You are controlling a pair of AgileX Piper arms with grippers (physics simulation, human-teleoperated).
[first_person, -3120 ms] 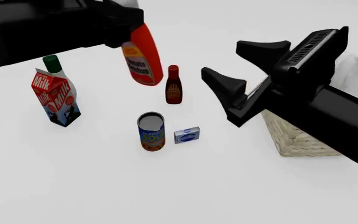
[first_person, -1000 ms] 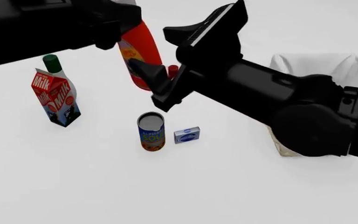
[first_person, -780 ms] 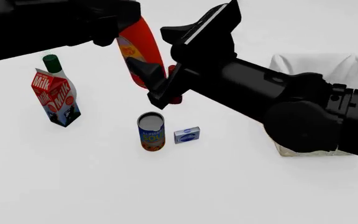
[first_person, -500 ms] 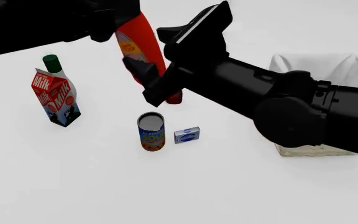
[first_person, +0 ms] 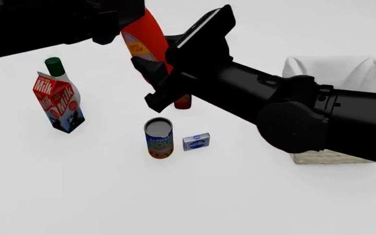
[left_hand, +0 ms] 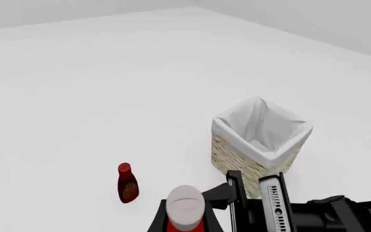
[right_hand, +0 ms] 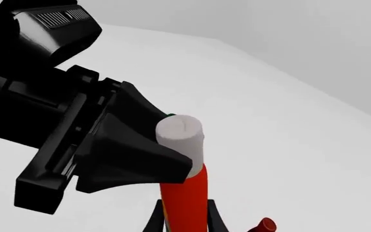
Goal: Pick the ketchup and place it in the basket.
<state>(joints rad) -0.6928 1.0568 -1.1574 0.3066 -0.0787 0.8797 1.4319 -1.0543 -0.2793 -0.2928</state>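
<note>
I have the ketchup (first_person: 147,41) lifted clear of the surface (first_person: 77,186), clamped near its cap in my left end effector (first_person: 119,19). My right end effector (first_person: 168,68) sits with its fingers either side of the bottle's lower body; whether they press on it I cannot tell. The basket (left_hand: 260,137) stands well off to the right, behind my right arm. The maroon bottle (left_hand: 127,182) stands below.

Red-orange ketchup (first_person: 150,36), white cap (right_hand: 179,131)
</note>
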